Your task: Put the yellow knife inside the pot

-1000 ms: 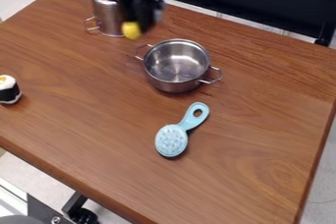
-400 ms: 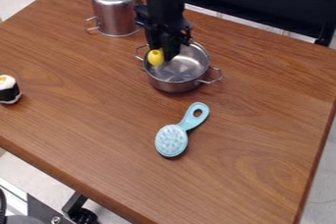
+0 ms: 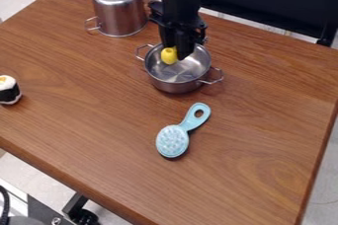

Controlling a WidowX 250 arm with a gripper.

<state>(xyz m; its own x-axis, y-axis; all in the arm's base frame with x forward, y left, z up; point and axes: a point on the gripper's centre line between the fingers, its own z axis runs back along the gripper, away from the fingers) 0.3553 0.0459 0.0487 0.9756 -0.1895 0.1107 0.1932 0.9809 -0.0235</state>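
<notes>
Down over the table's upper middle, at the black gripper (image 3: 177,50): clamped on the yellow knife (image 3: 170,56), at the left side of the fingertips as viewed, rounded end with a dark hole toward the camera. Inside the rim outline of the small steel pot (image 3: 175,86), toward the upper left part of the opening; cannot tell if touching the metal. Around both, bare shiny walls and bottom, standing upright, with a wire handle on either side. Just beyond, to the upper left, a taller steel pot (image 3: 119,14) upside down on the wooden table (image 3: 264,120), flat base up, contents hidden. Nearer the camera, below the small pot, a light blue brush (image 3: 173,141), bristles up, handle slanting to the upper right. At the left edge, a black and white sushi toy (image 3: 8,91). Compared with the first frame, come down and to the right with the knife, from in front of the tall pot; since the second, shifted slightly further right. Unmoved: both pots, brush and sushi toy.
</notes>
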